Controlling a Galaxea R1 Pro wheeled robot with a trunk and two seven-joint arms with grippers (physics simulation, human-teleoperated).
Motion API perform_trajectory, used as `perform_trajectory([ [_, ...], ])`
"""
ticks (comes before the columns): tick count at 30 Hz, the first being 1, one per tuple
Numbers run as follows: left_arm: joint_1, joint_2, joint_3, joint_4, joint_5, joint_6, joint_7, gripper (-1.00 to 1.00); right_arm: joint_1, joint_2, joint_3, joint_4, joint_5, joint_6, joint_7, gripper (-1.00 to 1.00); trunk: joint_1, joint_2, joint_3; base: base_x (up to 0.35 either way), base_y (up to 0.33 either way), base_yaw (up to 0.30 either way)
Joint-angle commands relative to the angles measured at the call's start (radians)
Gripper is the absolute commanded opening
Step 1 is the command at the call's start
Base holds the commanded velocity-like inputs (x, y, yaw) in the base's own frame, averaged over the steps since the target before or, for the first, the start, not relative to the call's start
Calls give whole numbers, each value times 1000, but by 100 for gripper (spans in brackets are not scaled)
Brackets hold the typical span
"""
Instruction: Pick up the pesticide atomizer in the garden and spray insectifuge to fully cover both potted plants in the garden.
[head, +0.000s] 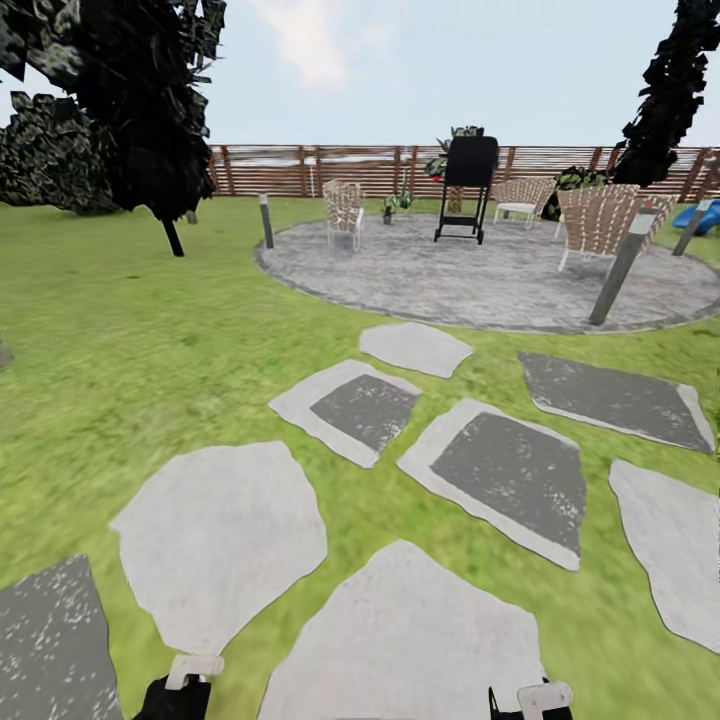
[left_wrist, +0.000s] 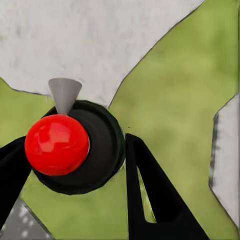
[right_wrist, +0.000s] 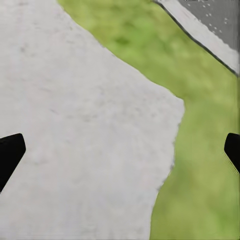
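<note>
The pesticide atomizer (left_wrist: 82, 150) shows from above in the left wrist view as a round black body with a red ball and a grey cone nozzle. My left gripper (left_wrist: 75, 145) is shut on it, one black finger (left_wrist: 150, 190) on each side, above lawn and a stepping stone. My right gripper (right_wrist: 120, 150) is open and holds nothing, hanging over a pale stepping stone (right_wrist: 75, 125). Far ahead in the head view, two small green potted plants (head: 390, 207) stand on the round patio (head: 480, 280) beside a wicker chair (head: 343, 208). Both wrists sit at that view's lower edge.
Grey stepping stones (head: 220, 540) lead across the lawn to the patio. On the patio stand a black grill (head: 468, 185), more wicker chairs (head: 598, 220) and short posts (head: 266, 220). A leaning post (head: 622, 265) is at its right rim. Slatted fence (head: 300, 170) behind, dark trees (head: 130, 100) left.
</note>
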Motion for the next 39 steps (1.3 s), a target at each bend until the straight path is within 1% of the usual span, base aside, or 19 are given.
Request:
perform_trajectory([
  [1, 0, 1, -3, 1, 0, -3, -1, -100, -1, 0, -4, 2, 11, -2, -7, 100, 0, 0, -1, 337, 70, -139],
  [12, 0, 0, -3, 1, -1, -3, -1, -100, -1, 0, -3, 2, 11, -2, -7, 100, 0, 0, -1, 336, 24, -37],
  [15, 0, 0, -4, -1, -3, -3, -1, -100, -1, 0, -3, 3, 11, -2, -7, 100, 0, 0, -1, 33, 16, -184],
  [21, 0, -1, -5, -1, -3, -3, -1, -100, -1, 0, -3, 2, 11, -2, -7, 100, 0, 0, -1, 4, 2, -26],
  [26, 0, -1, -5, -1, -3, -3, -1, -100, -1, 0, -3, 2, 11, -2, -7, 100, -2, 1, 19, 0, 0, -1],
  [32, 0, -1, -5, -1, -3, -3, -1, -100, -1, 0, -3, 3, 11, -2, -7, 100, -25, 43, 38, 0, 0, -14],
  [39, 0, -1, -4, -1, -3, -3, -1, -100, -1, 0, -3, 3, 11, -2, -7, 100, -52, 92, 65, 0, 0, -149],
])
